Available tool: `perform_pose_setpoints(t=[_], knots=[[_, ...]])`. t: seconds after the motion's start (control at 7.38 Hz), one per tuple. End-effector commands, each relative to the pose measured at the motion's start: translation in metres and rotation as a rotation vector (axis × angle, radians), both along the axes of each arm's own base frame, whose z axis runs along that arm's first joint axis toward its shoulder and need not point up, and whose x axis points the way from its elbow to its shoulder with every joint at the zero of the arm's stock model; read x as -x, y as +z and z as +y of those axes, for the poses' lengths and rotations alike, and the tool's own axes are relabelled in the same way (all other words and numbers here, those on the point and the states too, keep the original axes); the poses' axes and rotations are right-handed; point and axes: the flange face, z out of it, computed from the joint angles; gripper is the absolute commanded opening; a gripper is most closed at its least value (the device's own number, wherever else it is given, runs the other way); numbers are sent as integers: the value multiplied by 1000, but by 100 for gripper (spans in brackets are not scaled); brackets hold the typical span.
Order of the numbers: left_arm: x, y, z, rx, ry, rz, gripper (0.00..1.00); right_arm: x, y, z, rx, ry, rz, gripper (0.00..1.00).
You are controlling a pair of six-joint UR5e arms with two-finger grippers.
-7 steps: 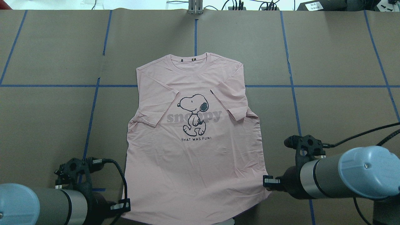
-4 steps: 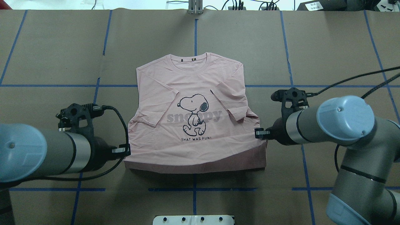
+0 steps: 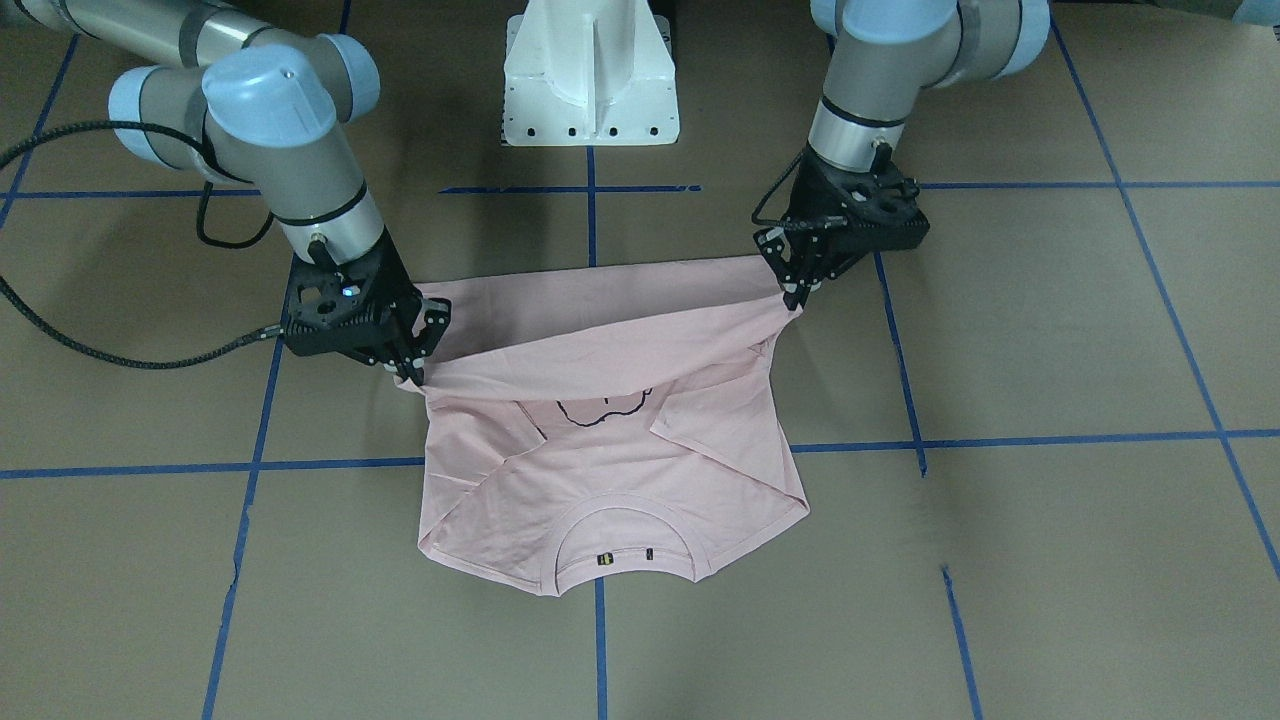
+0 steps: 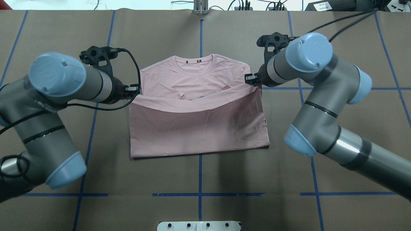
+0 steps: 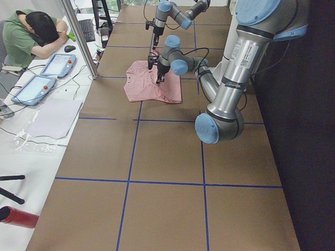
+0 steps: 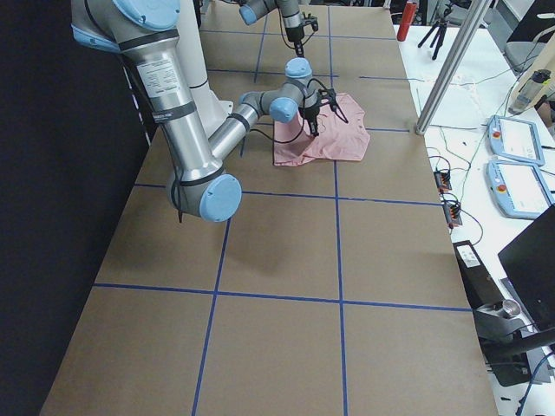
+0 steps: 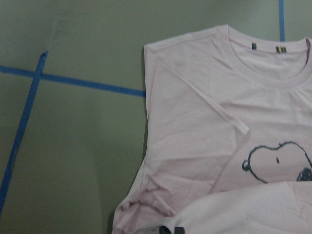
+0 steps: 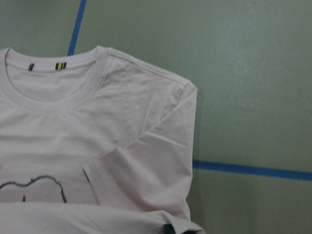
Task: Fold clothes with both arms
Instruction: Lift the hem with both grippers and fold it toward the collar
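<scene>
The pale pink T-shirt [image 4: 199, 128] lies on the brown table with its collar [image 4: 193, 62] at the far side. Its bottom half is folded up over the front, so the plain pink back shows. My left gripper [image 4: 133, 89] is shut on the left hem corner. My right gripper [image 4: 252, 79] is shut on the right hem corner. Both hold the hem stretched between them, just above the chest. In the front-facing view the left gripper [image 3: 795, 290] and right gripper [image 3: 410, 370] hold the hem raised. The Snoopy print [image 3: 600, 410] is mostly covered and peeks out in the left wrist view [image 7: 278, 163].
The white pedestal [image 3: 590, 80] stands at the robot's side of the table. Blue tape lines [image 4: 199, 35] cross the brown surface. A person [image 5: 31, 31] leans on a side desk with tablets [image 5: 31, 89] beyond a metal post [image 5: 78, 36].
Both grippers have carried the hem away from the robot toward the collar. The folded-over back now covers the Snoopy print and lettering, and the fold line has moved farther up the table.
</scene>
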Motion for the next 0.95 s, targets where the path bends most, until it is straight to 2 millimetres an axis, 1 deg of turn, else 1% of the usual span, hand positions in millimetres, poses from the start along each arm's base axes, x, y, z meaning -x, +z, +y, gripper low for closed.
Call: perform_pose_setpoints(t=[0.0,0.14,0.27,0.41,0.68,0.81], knots=[[-5,54,-73,-28,-45,-18,0,16,29,-72,-59,12,6,0],[-8,75,-88,-28,-58,-20,0,34,27,-95,-52,11,24,0],[-24,96,-102,-27,-58,-19,0,42,40,-113,-49,14,37,0],[-32,107,-109,-36,-60,-9,0,42,56,-121,-52,22,34,0],[-41,102,-128,-28,-73,-14,0,43,50,-132,-48,29,37,0],[-42,105,-132,-23,-77,-20,0,44,45,-134,-52,31,35,0]])
